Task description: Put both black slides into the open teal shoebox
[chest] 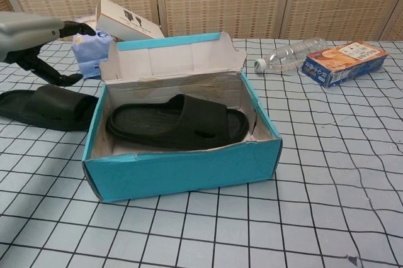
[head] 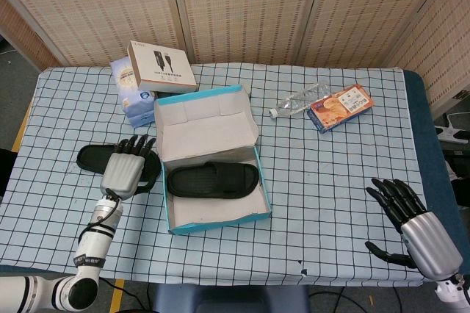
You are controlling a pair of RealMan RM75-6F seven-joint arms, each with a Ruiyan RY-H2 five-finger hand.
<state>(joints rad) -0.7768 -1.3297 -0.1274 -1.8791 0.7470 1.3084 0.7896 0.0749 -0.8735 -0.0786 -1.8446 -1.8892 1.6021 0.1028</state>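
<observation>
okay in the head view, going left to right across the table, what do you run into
Left hand above the loose black slide → teal shoebox holding the other slide → plastic bottle → orange packet → right hand.

The table (head: 330, 181) is seen from high above by 1 view, low and near by the other; the shoebox (head: 253, 199) (chest: 182, 170) beside the left hand (head: 125, 170) (chest: 28, 32) is shared.

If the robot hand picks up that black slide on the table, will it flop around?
Probably a little. The slide on the table looks like soft foam or rubber with a flat sole, so it may bend at the ends. It likely weighs little for its size, and its matte surface should not slip much.
</observation>
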